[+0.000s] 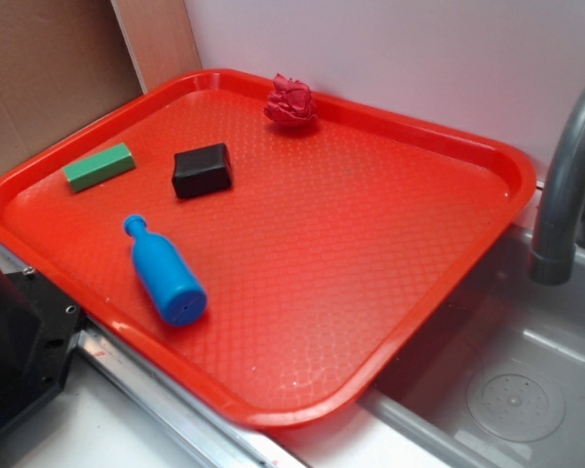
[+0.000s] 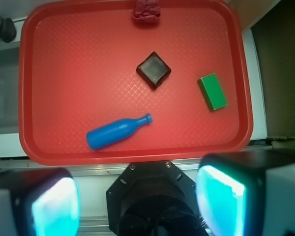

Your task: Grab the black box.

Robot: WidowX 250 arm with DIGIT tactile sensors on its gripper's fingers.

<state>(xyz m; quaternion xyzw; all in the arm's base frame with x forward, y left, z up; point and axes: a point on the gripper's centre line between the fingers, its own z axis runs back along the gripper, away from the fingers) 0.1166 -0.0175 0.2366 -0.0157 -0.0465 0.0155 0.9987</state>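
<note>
Up high in the wrist view, the pincer (image 2: pixel 137 204) is spread wide, nothing between its two pale, cyan-tinted fingers (image 2: pixel 220 196), which frame the bottom corners of the shot. Between them sits the dark round body of the robot's base (image 2: pixel 152 201), and the whole pincer hangs over the near edge of the scene, well apart from everything on the tray.

Moving outward, here's the red plastic tray (image 1: pixel 370 253), textured across its floor, resting partly on the counter (image 1: pixel 88 434) and partly over a steel sink basin (image 1: pixel 526 380). Closest to the pincer lies the blue toy bottle (image 2: pixel 117 132), on its side, neck pointing up and to the right in the wrist view.

Beyond it, there's the target: the black box (image 2: pixel 153 70), lying flat on the tray floor, turned so it reads as a diamond from above. It stands alone, touching nothing, near the tray's middle but toward the far side. In the exterior view the black box (image 1: pixel 202 170) sits between the green block (image 1: pixel 98 167) on its left and the crumpled red cloth (image 1: pixel 291 101) up at the tray's back rim.

The green block also lies flat, near the tray's side rim, clear of the box. Off to the right in the exterior view, a grey faucet (image 1: pixel 565 185) arches over the sink, with a pale wall (image 1: pixel 419 49) behind.
</note>
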